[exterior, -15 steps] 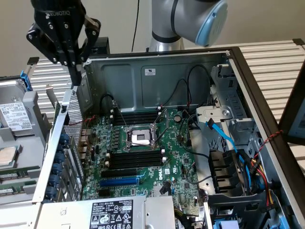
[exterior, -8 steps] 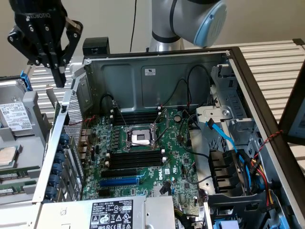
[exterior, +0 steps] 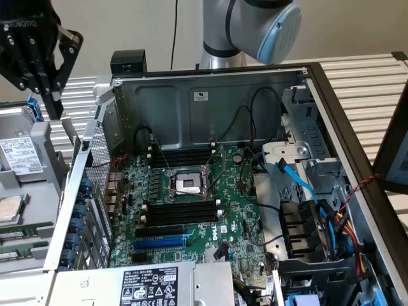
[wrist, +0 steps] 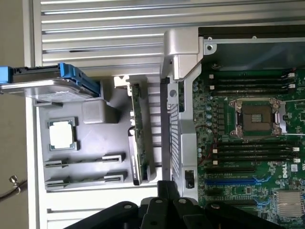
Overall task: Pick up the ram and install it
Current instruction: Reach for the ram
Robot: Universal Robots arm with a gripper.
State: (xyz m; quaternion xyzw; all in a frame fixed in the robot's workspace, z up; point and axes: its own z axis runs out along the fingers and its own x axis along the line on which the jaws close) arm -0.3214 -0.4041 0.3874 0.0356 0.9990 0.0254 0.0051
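A ram stick (wrist: 137, 129), narrow and green, stands on its edge in a grey holder tray (wrist: 95, 143) beside the open computer case. One more green stick lies in a slot of the same tray. My black gripper (wrist: 167, 187) hangs above the tray's edge next to the case wall, its fingers together with nothing between them. In the exterior view the gripper (exterior: 56, 109) is high at the left, outside the case, fingers pointing down over the tray (exterior: 38, 146). The motherboard's (exterior: 248, 210) long black memory slots (exterior: 178, 215) flank the processor socket (exterior: 188, 185).
The tray also carries a hard drive with blue rails (wrist: 47, 86) and a loose processor chip (wrist: 62, 134). The case's metal side wall (exterior: 70, 197) stands between tray and motherboard. Cables and a drive cage (exterior: 306, 223) crowd the exterior view's right. A blue slot (exterior: 159, 242) lies below the black ones.
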